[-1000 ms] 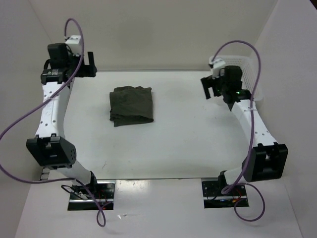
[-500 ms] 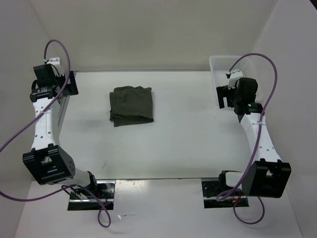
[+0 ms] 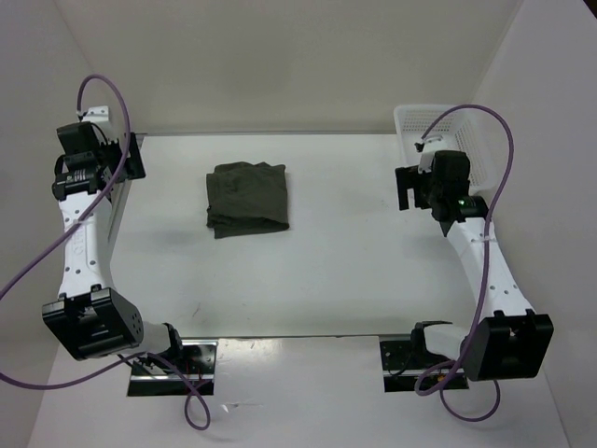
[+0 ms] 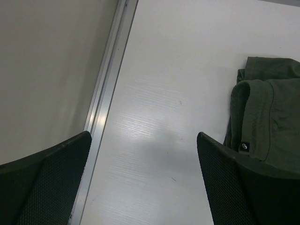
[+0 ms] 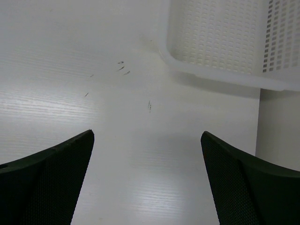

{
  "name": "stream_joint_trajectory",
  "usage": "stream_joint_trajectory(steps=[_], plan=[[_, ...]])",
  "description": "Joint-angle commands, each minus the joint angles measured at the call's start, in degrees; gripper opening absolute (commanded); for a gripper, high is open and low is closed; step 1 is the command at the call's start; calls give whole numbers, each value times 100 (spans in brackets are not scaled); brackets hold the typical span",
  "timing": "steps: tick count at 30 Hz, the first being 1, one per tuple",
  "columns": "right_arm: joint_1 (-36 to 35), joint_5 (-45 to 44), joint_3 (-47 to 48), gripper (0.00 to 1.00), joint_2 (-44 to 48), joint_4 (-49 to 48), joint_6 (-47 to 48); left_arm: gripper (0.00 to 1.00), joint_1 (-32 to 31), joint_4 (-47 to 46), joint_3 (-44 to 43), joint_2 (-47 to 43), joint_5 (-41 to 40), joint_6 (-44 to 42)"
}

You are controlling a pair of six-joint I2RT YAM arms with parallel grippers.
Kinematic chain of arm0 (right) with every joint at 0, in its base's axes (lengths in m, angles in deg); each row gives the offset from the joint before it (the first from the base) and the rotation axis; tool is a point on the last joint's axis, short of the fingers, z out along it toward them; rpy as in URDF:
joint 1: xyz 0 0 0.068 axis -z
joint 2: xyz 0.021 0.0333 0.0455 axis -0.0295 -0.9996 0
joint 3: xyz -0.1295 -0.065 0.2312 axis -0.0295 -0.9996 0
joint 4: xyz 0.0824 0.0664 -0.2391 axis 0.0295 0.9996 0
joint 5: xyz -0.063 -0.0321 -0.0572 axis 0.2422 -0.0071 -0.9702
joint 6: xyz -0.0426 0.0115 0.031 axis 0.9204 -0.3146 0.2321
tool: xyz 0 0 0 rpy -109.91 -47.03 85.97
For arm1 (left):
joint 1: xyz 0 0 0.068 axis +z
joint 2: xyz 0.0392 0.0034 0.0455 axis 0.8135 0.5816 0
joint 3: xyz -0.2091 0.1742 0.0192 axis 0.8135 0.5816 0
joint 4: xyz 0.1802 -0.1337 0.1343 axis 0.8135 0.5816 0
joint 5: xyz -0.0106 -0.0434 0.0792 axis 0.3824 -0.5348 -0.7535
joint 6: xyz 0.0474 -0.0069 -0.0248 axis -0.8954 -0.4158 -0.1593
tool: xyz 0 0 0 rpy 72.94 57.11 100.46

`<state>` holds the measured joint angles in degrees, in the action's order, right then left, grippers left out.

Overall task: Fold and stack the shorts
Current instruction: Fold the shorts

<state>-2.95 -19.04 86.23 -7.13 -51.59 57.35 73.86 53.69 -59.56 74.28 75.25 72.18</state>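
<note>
Both arms had drawn back, the left gripper point(image 3: 132, 157) and right gripper point(image 3: 404, 189) gaping empty, while the shorts point(image 3: 247, 198) lay folded on the surface point(image 3: 345, 243) left of centre, so keeping clear of them seemed the way to preserve the fold.

Left arm point(image 3: 82, 245) stretched fwd along the left side, elbow low nr its base, wrist far out. Left gripper point(image 3: 131, 157) spread wide, nothing btwn the 2 fingers. Right arm point(image 3: 485, 261) likewise fwd on the right; right gripper point(image 3: 403, 187) wide apart, holding nothing.
</note>
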Motion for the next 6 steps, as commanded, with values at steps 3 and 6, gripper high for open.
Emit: stream_joint_trajectory(steps=[3,6], plan=[[-6,-232,-38,99,215,-135,-412,100,36,-207,74,-155,161,-21],[-6,-178,-100,99,215,-135,-351,100,36,-207,126,-155,214,-21]])
